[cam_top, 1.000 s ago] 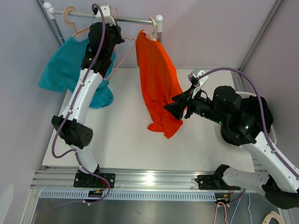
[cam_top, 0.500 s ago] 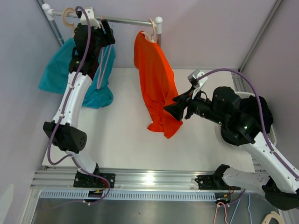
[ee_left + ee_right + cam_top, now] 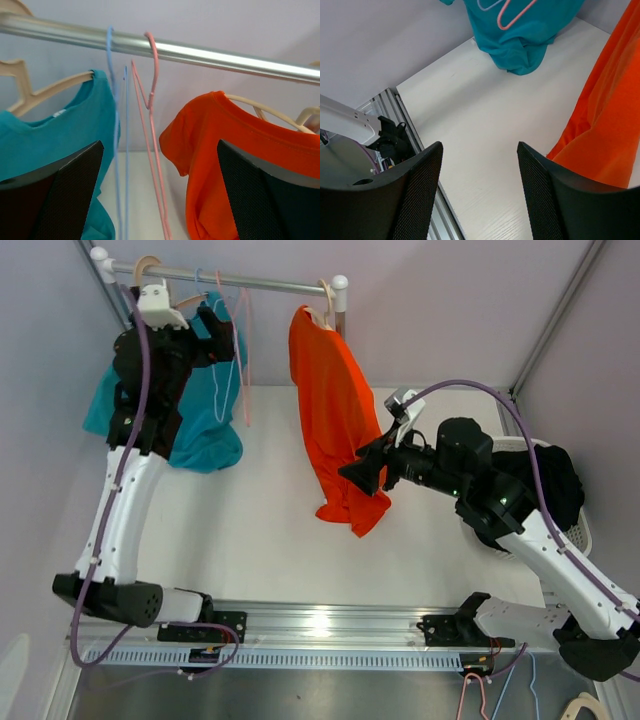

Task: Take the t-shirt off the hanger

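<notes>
Beside the hem of the orange t-shirt [image 3: 335, 410], the right gripper [image 3: 360, 473] — part-open, empty — should pinch low fabric squarely; the left gripper [image 3: 218, 335] gapes wide, empty.

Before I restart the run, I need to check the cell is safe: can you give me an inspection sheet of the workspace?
Surface: white table under the rail.
Job's things: orange t-shirt on its cream hanger, hung on the rail.
Clutter: teal t-shirt, pink hanger, blue hanger on the rail; basket of dark clothes, right.
Grippers: left gripper open near the rail; right gripper open beside the orange t-shirt.
Cables: purple cable looped over each arm.
Surroundings: plain walls.
</notes>
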Controlling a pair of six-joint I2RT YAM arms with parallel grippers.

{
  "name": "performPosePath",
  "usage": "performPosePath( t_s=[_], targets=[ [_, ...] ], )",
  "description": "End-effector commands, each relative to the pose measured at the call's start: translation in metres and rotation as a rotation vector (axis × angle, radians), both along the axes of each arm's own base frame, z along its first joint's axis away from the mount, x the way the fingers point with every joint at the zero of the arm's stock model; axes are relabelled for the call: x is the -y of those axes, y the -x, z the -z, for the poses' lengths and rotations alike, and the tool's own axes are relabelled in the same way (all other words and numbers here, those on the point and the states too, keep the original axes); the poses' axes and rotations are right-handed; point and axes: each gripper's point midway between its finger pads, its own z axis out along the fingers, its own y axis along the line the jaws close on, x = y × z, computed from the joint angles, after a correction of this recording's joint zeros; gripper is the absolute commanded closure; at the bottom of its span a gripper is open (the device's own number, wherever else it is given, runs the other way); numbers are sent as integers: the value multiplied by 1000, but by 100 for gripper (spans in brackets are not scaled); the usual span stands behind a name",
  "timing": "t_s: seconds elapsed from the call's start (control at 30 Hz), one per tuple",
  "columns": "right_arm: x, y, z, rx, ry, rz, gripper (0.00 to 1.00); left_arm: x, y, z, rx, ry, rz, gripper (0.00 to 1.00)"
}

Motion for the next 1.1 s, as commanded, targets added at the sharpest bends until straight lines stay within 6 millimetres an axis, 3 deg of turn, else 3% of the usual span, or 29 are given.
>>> performPosePath(
  t_s=[0.0,0.1,0.2,0.23,0.3,0.37,0.4,0.43,0.57,0.77,1.07],
  targets=[
    [-9,2,-10,20,-39,-52,34,-34,29,-32,84,-11,-85,0],
    [-16,5,-9,4,-24,-109,27,-50,30,-36,107,-29,-29,0],
    [-14,4,-14,-8,-10,-113,20,-74,9,-19,27,-35,-48,1],
    [-13,3,-15,-7,-9,-109,19,-79,8,-31,41,-32,-54,1],
    [-11,3,-12,-14,-2,-106,16,-100,-14,-8,-43,-18,-109,0],
    [-8,3,-9,-24,7,-101,14,-116,-31,-10,-51,-20,-150,1],
    [-7,2,-6,-30,13,-98,14,-119,-38,-5,-65,-19,-155,1],
    [-5,2,-5,-31,14,-94,14,-122,-39,-21,-30,-21,-164,1],
    [3,-1,1,-44,5,-78,13,-130,-75,-9,-48,-52,-172,1],
    [9,-7,8,-56,-9,-69,9,-140,-90,-11,22,-60,-214,1],
    [9,-38,10,-107,-28,-94,9,-156,-113,-12,68,-59,-290,1]
  ],
)
